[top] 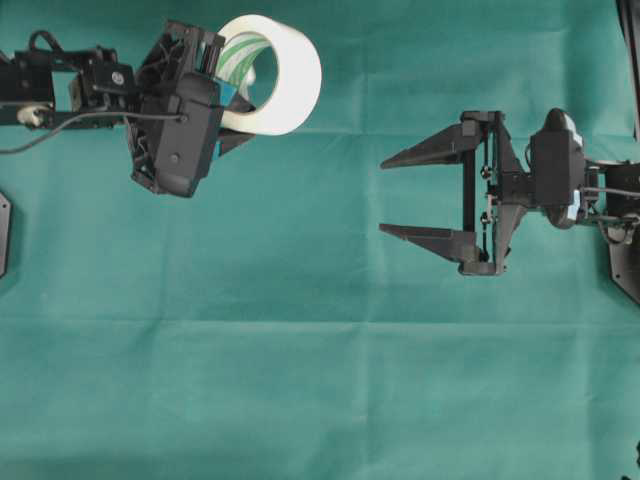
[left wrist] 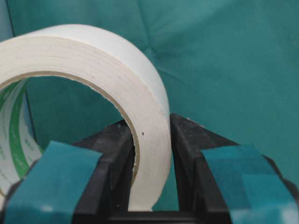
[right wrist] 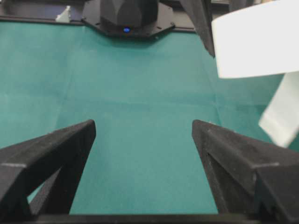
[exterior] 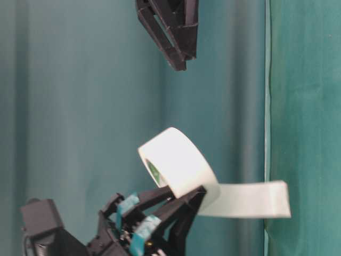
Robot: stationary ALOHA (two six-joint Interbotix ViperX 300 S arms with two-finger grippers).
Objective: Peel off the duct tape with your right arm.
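right gripper (top: 382, 195): fingers spread wide with nothing between them, pointing level toward the left side of the overhead view, above the green tabletop (top: 300, 380).
way to the tape: the duct tape (top: 285, 75) lies ahead of the right gripper's tips and off to one side, toward the top of the overhead view, well apart from them. In the right wrist view it shows only at the upper right edge, not between the fingers.
loose strip (exterior: 250, 200): a white tail hangs free from the roll down toward the tabletop in the table-level view. Its long axis runs from roll to tabletop, so it crosses the level line of the right fingers.
left gripper (left wrist: 152, 154): clamped on the wall of the roll, one finger inside the ring and one outside, holding it up off the tabletop.
nearer arm: the left arm has the roll; the right is the far one and not yet in reach.
likely next need: my guess is the right gripper has to travel forward and sideways until the hanging strip sits between its open fingers.
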